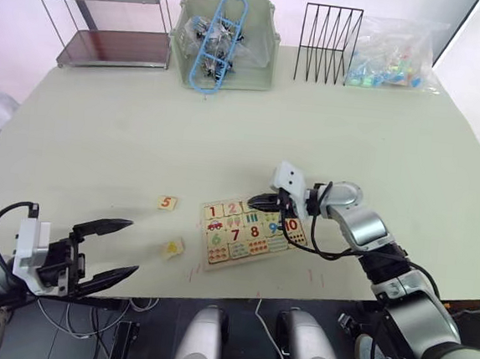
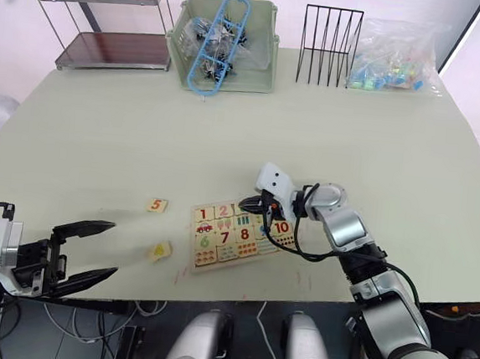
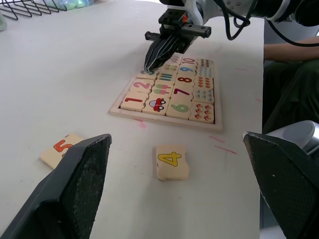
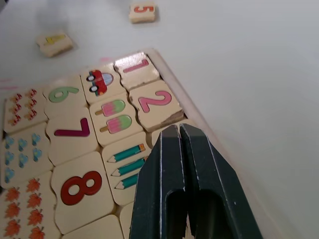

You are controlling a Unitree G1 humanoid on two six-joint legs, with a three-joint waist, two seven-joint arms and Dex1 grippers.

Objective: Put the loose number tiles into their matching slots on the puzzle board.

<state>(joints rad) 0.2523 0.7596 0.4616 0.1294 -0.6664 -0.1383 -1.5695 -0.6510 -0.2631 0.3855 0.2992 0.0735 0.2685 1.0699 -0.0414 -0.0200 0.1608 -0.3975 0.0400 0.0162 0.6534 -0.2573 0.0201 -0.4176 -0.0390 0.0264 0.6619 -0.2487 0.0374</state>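
Head view: the right gripper [image 1: 265, 202], fingers together, presses at the puzzle board [image 1: 248, 234] top row, judged seating tile 3.
Left wrist view: the left gripper [image 1: 107, 252] (fingers wide apart) faces loose tile 4 [image 3: 172, 161] and tile 5 [image 3: 63, 150] on the surface; next comes picking up 4

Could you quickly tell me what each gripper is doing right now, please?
Left gripper: open, empty.
Right gripper: shut over the board, nothing visibly held.
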